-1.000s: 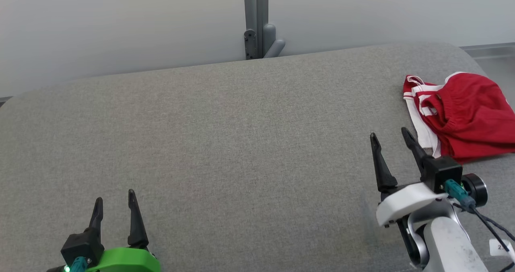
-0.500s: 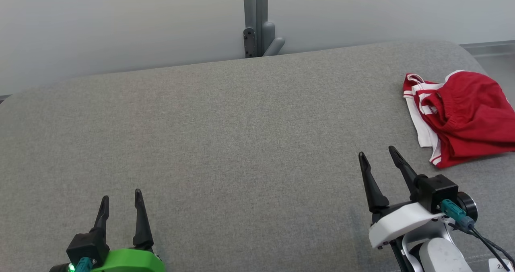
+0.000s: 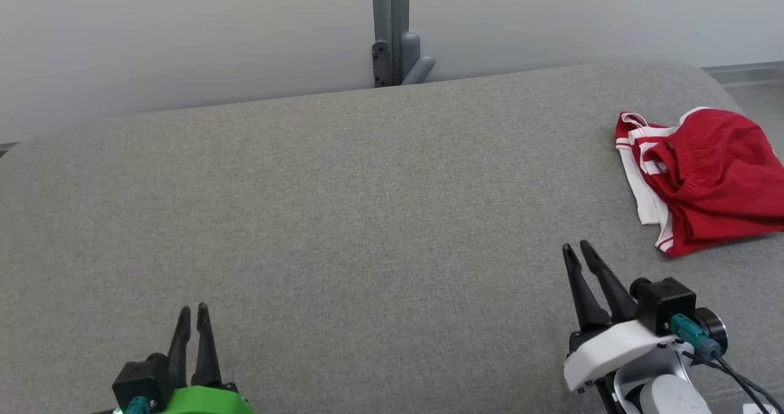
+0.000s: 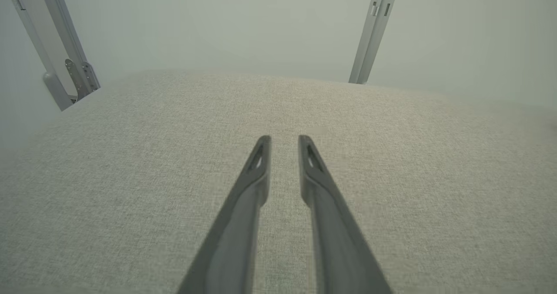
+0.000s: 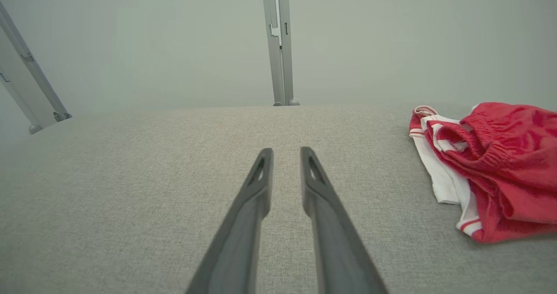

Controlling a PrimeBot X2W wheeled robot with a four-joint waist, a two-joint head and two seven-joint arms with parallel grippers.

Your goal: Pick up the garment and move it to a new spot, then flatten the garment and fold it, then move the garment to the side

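1. One grey table (image 3: 367,218) takes up most of the head view. It lies the same as a second ago.
2. Garment (image 3: 710,175): red with white trim, bunched at the table's far right. It lies in the same spot as before, and nothing touches it.
3. Right gripper (image 3: 576,247): a second ago its fingertips were just beside the garment's near hem. Now it sits lower in the head view, apart from the cloth. Its fingers have drawn close, leaving a narrow gap with nothing between them.
4. Left gripper (image 3: 192,308): low at the left, well apart from the garment. Its fingers have narrowed likewise to a slim gap, and it is empty.
5. Judgement: both arms are pulling back to rest with the garment left at the side, so this looks like the last step, done or nearly so.
6. Hidden: the frame edge cuts off the garment's right part in the head and right wrist views. The fold layers are hard to read, so I cannot tell how neat the fold is.
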